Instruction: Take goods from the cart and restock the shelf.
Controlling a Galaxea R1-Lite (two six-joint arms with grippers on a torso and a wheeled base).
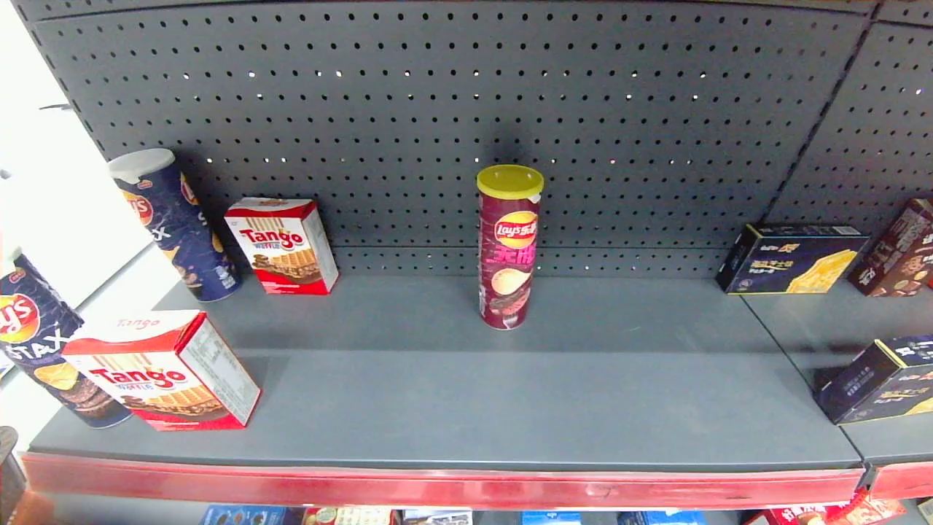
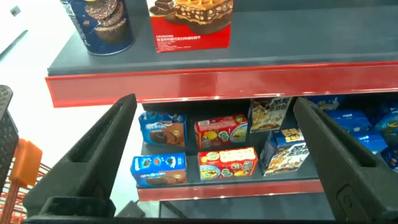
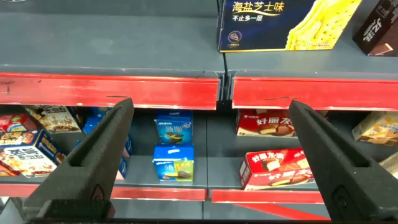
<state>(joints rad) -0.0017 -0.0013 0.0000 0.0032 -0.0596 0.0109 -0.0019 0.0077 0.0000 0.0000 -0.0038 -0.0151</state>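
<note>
Big black fingers of the left gripper [image 2: 214, 102] stand wide apart and hold nothing. They hang in front of the red edge [image 2: 217, 84] of the shelf. The right gripper [image 3: 211, 104] is spread wide too, with nothing in it. It sits farther to the right, in front of the shelf and below a dark blue box [image 3: 283, 25].

Both are empty, so I think the job now is to fetch one thing from the cart. A bit of black mesh [image 2: 5, 124] with an orange part shows beside the left gripper. It may be the cart, but I cannot be sure.

To do this well, take one thing at a time. Hold it around the middle and not too hard, since boxes and cans can squash. Keep it upright. Set it down in the big bare part of the shelf [image 1: 408, 394]. Stay away from the tall purple-red can [image 1: 508, 248] with the yellow lid. It stands alone in the middle and could tip over.

The shelf is dark grey, with a back wall [image 1: 437, 109] full of little holes. On its left side stand two blue cans [image 1: 175, 226] and two red and white boxes [image 1: 164, 372]. More dark boxes [image 1: 791, 259] sit on the right. A lower shelf [image 2: 236, 190] holds many small blue and red boxes. The room at the far left looks bright and white.
</note>
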